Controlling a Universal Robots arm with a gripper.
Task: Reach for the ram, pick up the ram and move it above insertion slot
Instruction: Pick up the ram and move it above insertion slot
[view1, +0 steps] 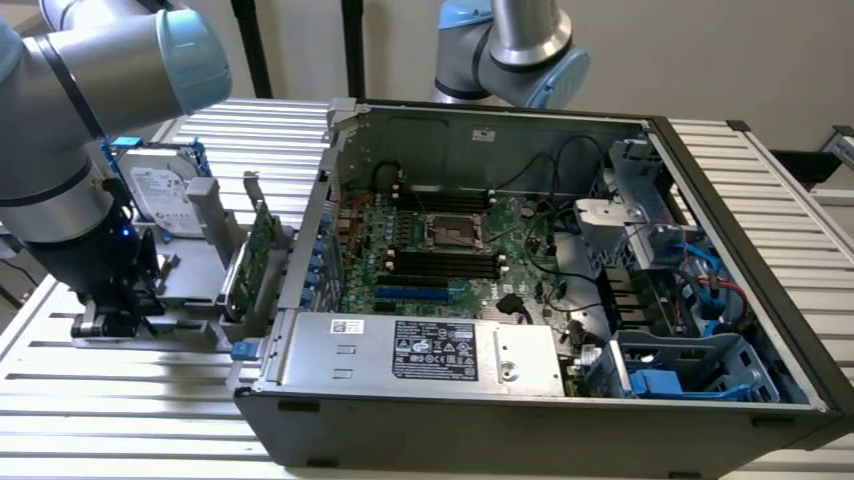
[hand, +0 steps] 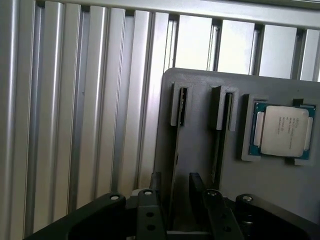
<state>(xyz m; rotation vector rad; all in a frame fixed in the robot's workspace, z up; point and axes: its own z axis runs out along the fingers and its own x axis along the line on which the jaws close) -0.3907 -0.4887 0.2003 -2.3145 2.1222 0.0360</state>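
Tool (hand: 175, 177) open, straddling the edge-on ram (hand: 175, 152) in a grey slotted holder (hand: 196, 142); CPU (hand: 282, 131) alongside, ribbed aluminium worktop (hand: 75, 110).

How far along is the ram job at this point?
Done: the reach; the gripper is down at the grey holder, jaws open either side of the edge-on ram. In hand: nothing gripped yet. Left: the grasp, the lift, and the carry to above the memory slots in the open case.
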